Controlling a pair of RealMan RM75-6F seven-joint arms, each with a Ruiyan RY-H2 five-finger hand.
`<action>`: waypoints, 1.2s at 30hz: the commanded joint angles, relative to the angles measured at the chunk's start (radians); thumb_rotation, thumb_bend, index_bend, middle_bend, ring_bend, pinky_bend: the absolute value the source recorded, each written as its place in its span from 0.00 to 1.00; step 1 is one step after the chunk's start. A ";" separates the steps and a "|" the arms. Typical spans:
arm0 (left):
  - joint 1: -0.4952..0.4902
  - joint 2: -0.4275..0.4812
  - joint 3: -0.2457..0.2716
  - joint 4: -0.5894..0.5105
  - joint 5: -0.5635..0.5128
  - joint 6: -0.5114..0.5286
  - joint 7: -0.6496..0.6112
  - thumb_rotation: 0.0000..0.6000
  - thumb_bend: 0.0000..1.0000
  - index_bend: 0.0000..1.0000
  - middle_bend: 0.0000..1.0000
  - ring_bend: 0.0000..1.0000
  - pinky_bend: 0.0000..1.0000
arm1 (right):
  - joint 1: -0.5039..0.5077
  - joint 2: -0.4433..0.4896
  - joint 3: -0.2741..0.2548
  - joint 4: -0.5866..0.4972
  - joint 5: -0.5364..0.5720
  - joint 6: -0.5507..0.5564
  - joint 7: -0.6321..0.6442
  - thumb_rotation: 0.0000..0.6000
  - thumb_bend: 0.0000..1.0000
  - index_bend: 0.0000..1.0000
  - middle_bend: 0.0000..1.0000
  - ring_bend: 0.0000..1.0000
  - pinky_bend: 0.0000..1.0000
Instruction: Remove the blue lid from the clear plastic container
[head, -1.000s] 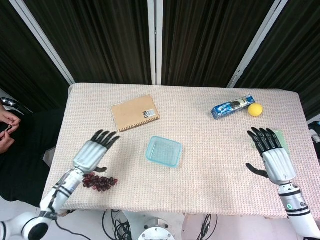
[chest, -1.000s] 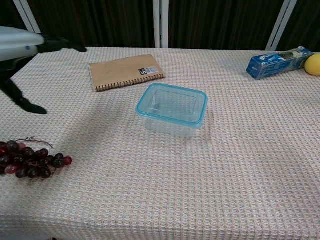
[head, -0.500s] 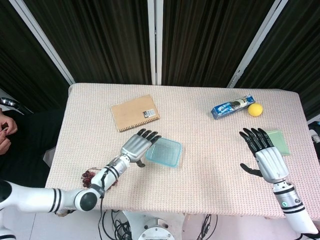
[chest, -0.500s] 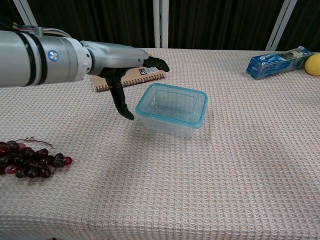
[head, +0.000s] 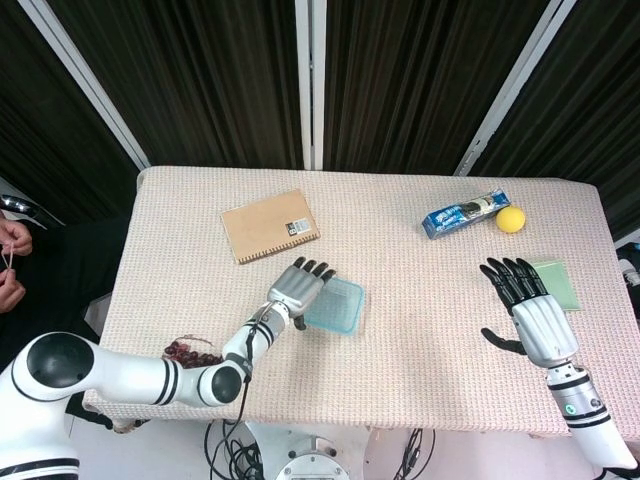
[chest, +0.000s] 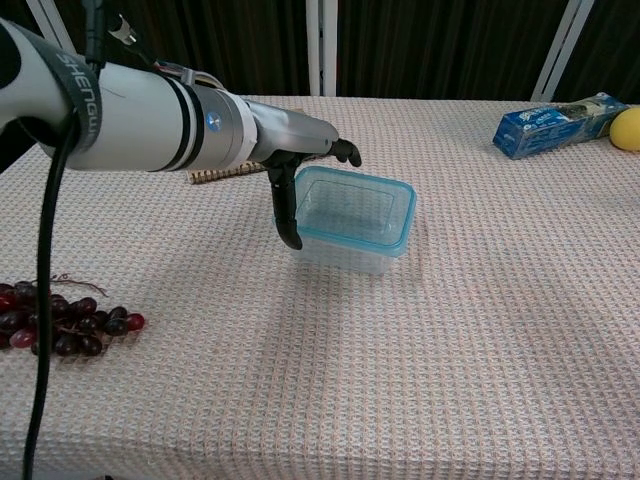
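Notebook label unreadable; snack pack blurred.

the left hand has swept from the lower left of the frame, beside the grapes, in to the container at centre; its fingers now reach over the blue lid. the right hand has shifted slightly inward.

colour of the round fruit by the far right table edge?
Yellow. The round fruit shows best in the head view.
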 joint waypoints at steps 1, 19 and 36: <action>-0.023 0.004 0.009 0.006 -0.046 0.000 -0.005 1.00 0.00 0.00 0.00 0.00 0.00 | 0.000 -0.001 -0.001 0.001 0.000 0.001 0.002 1.00 0.08 0.00 0.07 0.00 0.00; -0.072 -0.038 0.031 0.070 -0.058 -0.003 -0.089 1.00 0.00 0.23 0.25 0.13 0.24 | 0.104 -0.099 -0.019 0.023 -0.112 -0.074 0.027 1.00 0.08 0.15 0.24 0.04 0.21; -0.084 -0.070 0.030 0.084 -0.092 0.050 -0.095 1.00 0.00 0.24 0.27 0.15 0.28 | 0.320 -0.418 0.005 0.237 -0.130 -0.270 -0.022 1.00 0.08 0.28 0.34 0.13 0.29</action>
